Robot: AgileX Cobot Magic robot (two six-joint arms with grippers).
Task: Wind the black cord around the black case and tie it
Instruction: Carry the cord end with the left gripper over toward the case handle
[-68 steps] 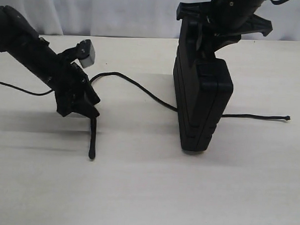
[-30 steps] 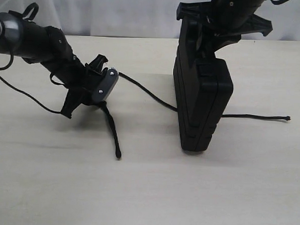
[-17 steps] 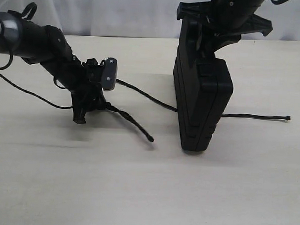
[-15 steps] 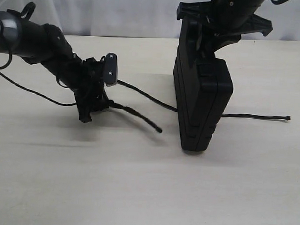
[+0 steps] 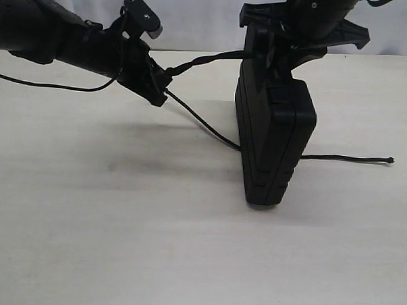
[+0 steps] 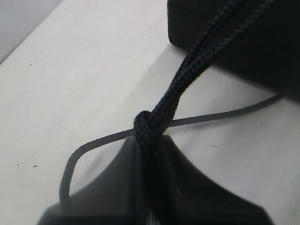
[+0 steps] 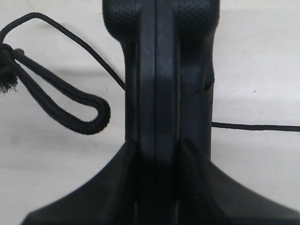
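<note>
The black case [image 5: 273, 139] stands on end on the table, and my right gripper [image 5: 281, 51] is shut on its top edge. In the right wrist view the case [image 7: 159, 65] runs up from between the fingers of the right gripper [image 7: 157, 157], seam in the middle. My left gripper [image 5: 164, 82] hangs in the air left of the case, shut on the black cord [image 5: 207, 58] at its knot [image 6: 147, 126]. The thick braided loop [image 6: 211, 47] reaches to the case's top. A thin strand [image 5: 205, 125] drops to the case and comes out on the right, ending at a knobbed tip [image 5: 390, 160].
The pale table [image 5: 185, 260] stretches in front of the case. A thin arm cable [image 5: 51, 86] hangs by the left arm. A white curtain [image 5: 196, 17] closes off the back. The cord's loop end [image 7: 89, 119] and frayed tuft [image 7: 8, 84] hang in the air beside the case.
My left gripper has risen from the table and swung up and right toward the case's top, carrying the knotted loop with it. The case and right gripper have stayed still.
</note>
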